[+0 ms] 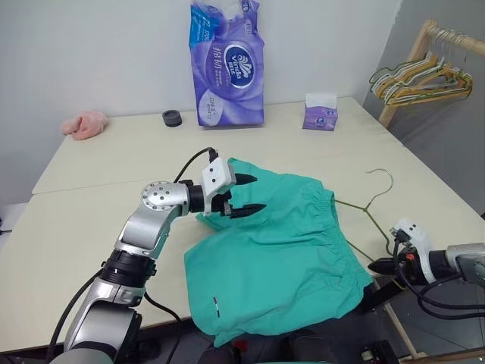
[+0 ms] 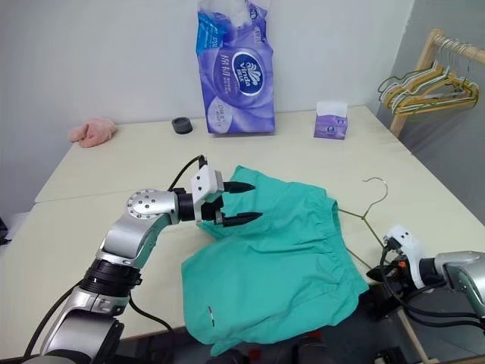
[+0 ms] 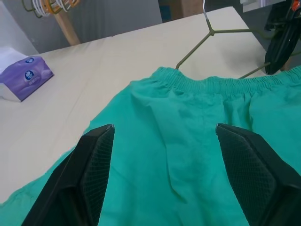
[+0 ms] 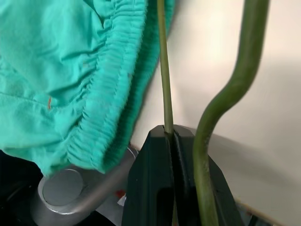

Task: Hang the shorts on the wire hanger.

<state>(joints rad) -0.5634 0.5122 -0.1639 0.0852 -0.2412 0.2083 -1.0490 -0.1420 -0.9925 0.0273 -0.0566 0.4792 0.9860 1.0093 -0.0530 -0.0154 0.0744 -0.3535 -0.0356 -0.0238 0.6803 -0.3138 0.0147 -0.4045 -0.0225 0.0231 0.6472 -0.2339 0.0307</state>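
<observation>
Teal-green soft cloth shorts are lying spread on the cream table, near hem drooping over the table's front edge, gathered waistband on the side toward the right arm. Just right of the shorts at the front edge, the right gripper is pinching shut on the thin olive-grey wire hanger; the right wrist view is showing one wire strand clamped between the black fingers, with a second curved strand running just beside them and the waistband nearly touching. The hanger's triangle is reaching partly under the waistband, hook pointing away from the shorts toward the far right. Over the shorts' left part the left gripper is hovering with jaws standing wide, holding nothing, aimed across the cloth toward the waistband. Further back from the shorts: black round cap, pink cloth lump, purple tissue pack, small purple tissue box, and beyond the table a wooden rack with yellow and green hangers. Risks, as a judgement: the thin wire could twist or slip in the pinch; sliding it could push the waistband into a bunch instead of threading it; the overhanging hem could drag the shorts off the table.
</observation>
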